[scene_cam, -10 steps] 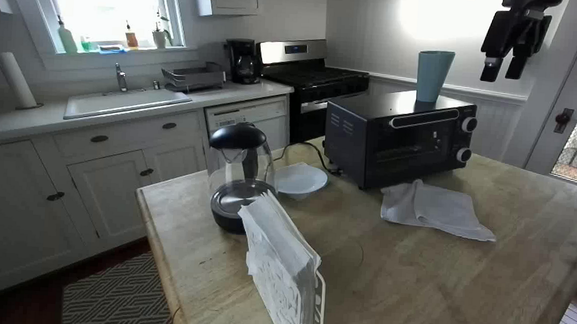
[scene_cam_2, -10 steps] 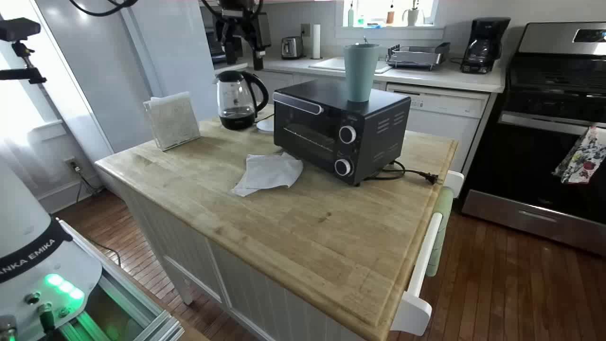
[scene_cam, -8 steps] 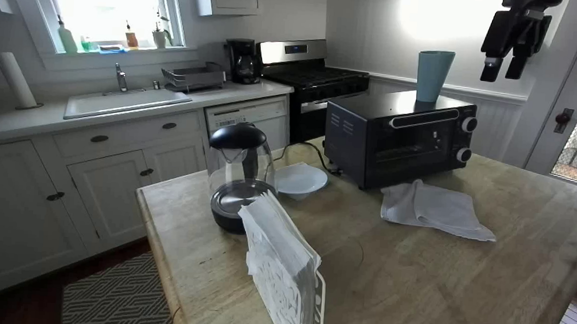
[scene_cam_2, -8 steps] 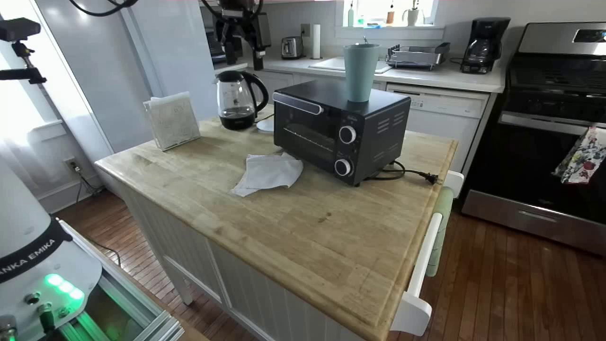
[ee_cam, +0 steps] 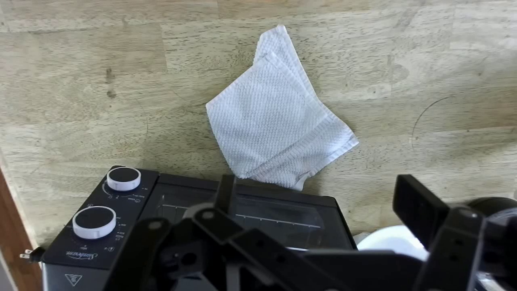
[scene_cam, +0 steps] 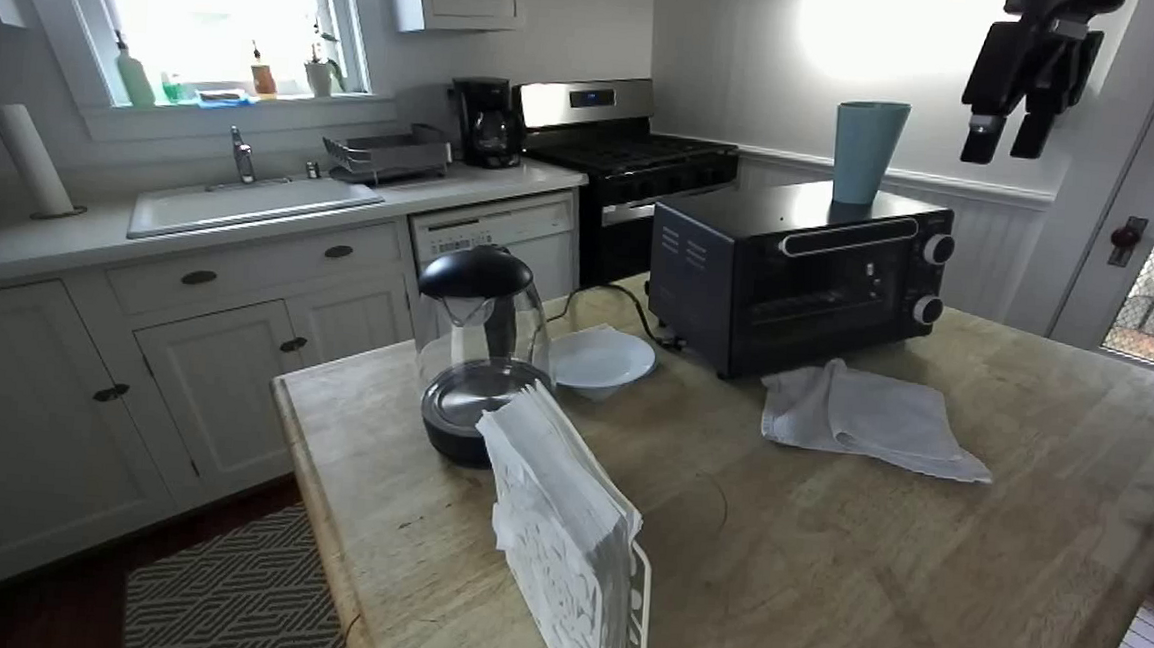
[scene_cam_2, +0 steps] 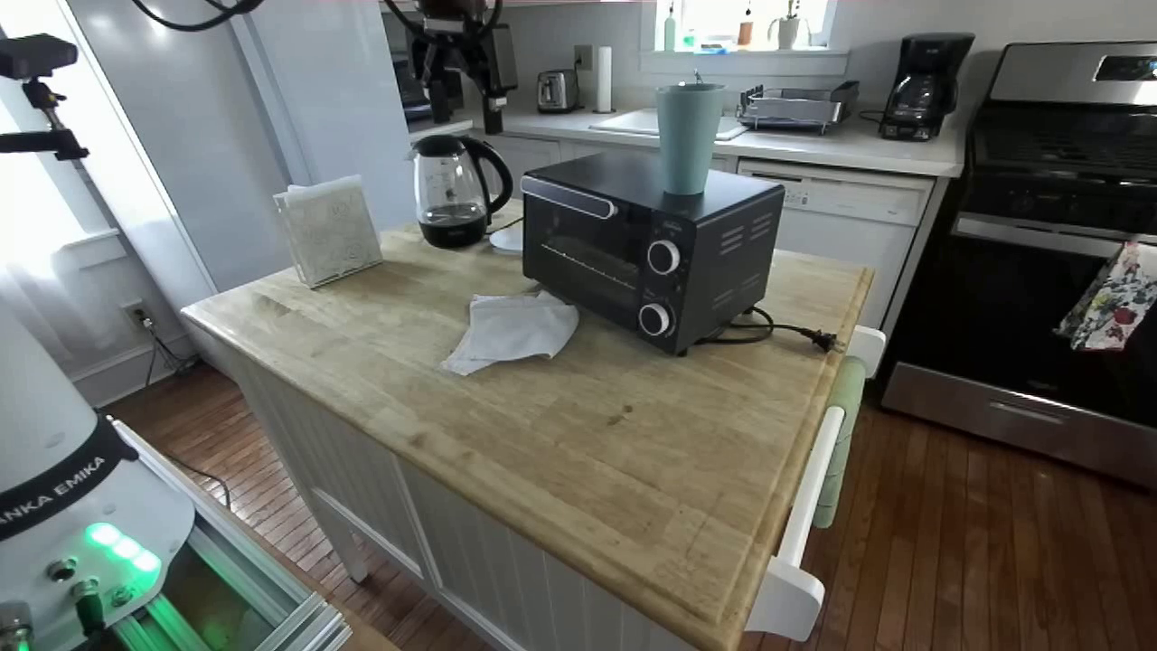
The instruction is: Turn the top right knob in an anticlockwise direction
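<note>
A black toaster oven (scene_cam: 790, 277) stands on the wooden island, its front with two knobs also showing in an exterior view (scene_cam_2: 587, 244). The top right knob, black-faced with a white rim, shows in both exterior views (scene_cam: 938, 249) (scene_cam_2: 663, 257) and as the larger, nearer knob in the wrist view (ee_cam: 93, 222). The lower knob (scene_cam_2: 654, 319) is directly below it. My gripper (ee_cam: 317, 182) is open and empty, its fingers wide apart. It hangs in the air well above the island, apart from the oven and knobs, in both exterior views (scene_cam: 1007, 140) (scene_cam_2: 467, 113).
A tall blue-green cup (scene_cam_2: 689, 140) stands on the oven's top near the knob side. A white cloth (ee_cam: 278, 117) lies before the oven. A glass kettle (scene_cam: 483, 358), a white plate (scene_cam: 602, 358) and a napkin holder (scene_cam: 564, 534) stand on the island (scene_cam_2: 560, 452).
</note>
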Available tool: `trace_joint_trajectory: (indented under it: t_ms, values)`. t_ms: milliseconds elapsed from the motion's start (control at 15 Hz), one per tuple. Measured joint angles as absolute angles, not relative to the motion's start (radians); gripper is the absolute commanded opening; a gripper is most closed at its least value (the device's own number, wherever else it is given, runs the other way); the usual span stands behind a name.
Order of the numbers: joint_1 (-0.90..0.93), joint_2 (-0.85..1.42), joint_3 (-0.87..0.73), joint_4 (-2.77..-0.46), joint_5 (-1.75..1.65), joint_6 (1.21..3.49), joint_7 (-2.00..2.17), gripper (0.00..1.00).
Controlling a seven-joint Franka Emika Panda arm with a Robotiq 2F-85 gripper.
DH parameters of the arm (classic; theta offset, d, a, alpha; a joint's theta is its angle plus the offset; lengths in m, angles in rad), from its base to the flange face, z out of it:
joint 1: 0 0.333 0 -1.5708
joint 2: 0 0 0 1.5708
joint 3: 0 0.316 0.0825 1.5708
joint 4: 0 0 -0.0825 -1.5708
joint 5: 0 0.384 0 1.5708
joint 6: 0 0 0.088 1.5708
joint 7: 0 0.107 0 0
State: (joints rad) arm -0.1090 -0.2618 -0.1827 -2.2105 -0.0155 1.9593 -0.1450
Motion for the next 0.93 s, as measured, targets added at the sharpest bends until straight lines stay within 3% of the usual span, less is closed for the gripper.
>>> trace_joint_trajectory:
  t_ms: [533, 933]
  values:
    - [-0.111, -0.262, -0.197, -2.209, 0.026, 1.961, -0.192, 1.00]
    - [-0.167, -0.292, -0.327, -2.185, 0.156, 1.959, -0.345, 1.00]
